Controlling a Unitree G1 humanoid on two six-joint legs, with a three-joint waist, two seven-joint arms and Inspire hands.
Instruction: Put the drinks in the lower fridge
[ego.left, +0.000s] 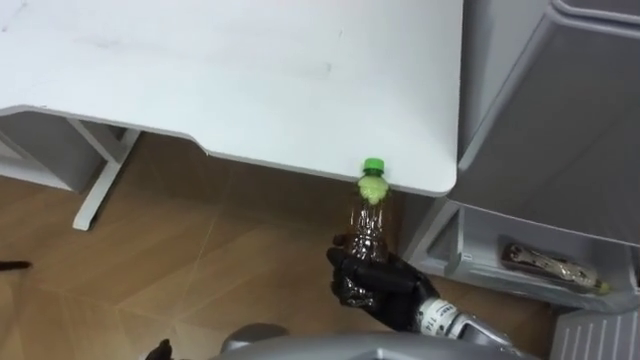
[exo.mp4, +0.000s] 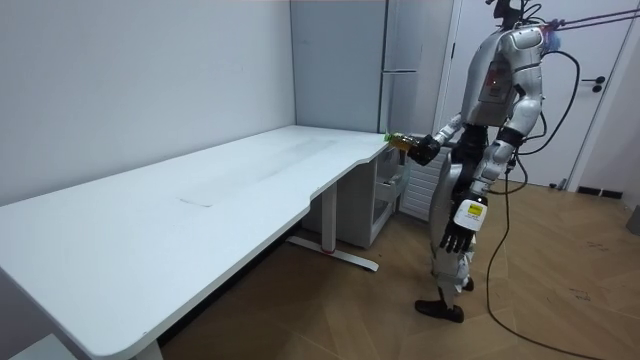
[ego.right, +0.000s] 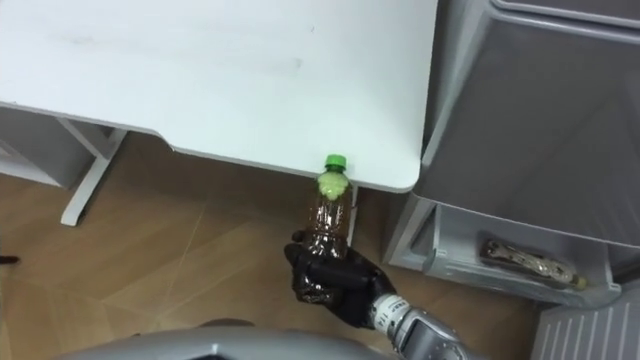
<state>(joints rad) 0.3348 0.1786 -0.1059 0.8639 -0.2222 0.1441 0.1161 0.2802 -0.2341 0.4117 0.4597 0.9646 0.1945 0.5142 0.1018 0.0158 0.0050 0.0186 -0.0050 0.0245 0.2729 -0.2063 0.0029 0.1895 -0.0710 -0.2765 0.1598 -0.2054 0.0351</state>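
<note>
**Fingers (ego.left: 352, 274) clamped on the bottle (ego.left: 368, 222), fridge (ego.left: 560, 120) close by**

Fingers of the right hand (ego.left: 385, 292) were curled tight round the bottle's base, holding it nearly level just off the corner of the white table (ego.left: 250, 80). The big grey fridge stood to the right, and low on it an open bin (ego.left: 478, 262) held a brown bottle (ego.left: 555, 266). The left hand (exo.mp4: 457, 238) hung loose at the robot's side, holding nothing. Smart play, I'd say: turn the green cap (ego.left: 374, 165) up, swing right and low, clear the table edge, and set down beside that bottle.
</note>
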